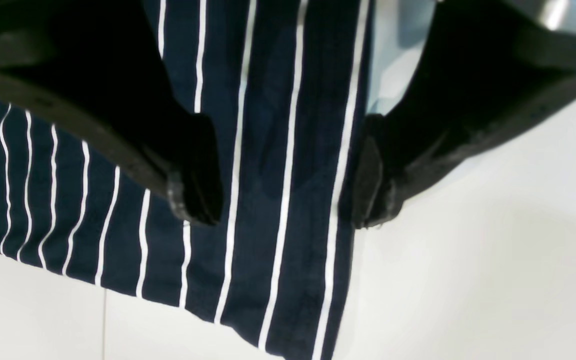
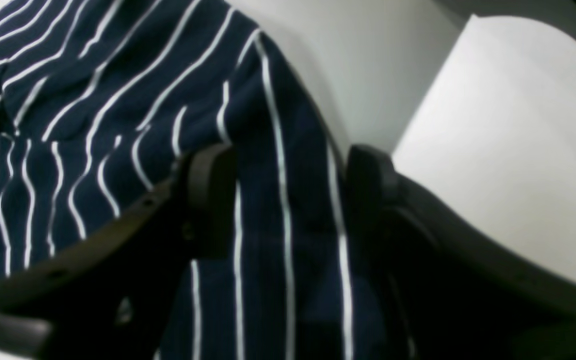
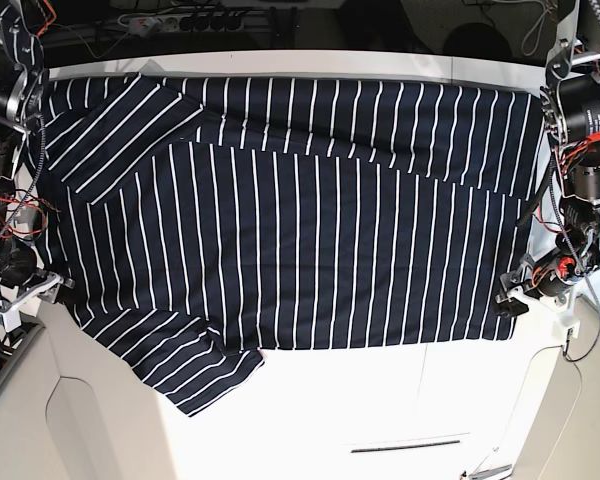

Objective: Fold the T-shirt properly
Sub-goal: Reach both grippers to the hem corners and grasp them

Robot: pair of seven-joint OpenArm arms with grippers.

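The T-shirt (image 3: 300, 230), dark navy with thin white stripes, lies spread wide across the white table (image 3: 380, 410). One sleeve (image 3: 195, 370) sticks out at the front left. At the shirt's right edge my left gripper (image 3: 512, 300) is low. In the left wrist view its jaws stand open (image 1: 283, 200), with a striped strip of the T-shirt (image 1: 268, 125) between the black fingertips (image 1: 195, 195). At the shirt's left edge my right gripper (image 3: 60, 290) is also open (image 2: 290, 195), straddling a rumpled fold of the T-shirt (image 2: 93, 100).
Arm bodies with motors and wiring stand at the table's left (image 3: 5, 90) and right (image 3: 585, 120) edges. A power strip and cables (image 3: 180, 20) lie behind the table. Bare white table (image 1: 493, 250) shows in front of the shirt, with a narrow slot (image 3: 405, 445) near the front edge.
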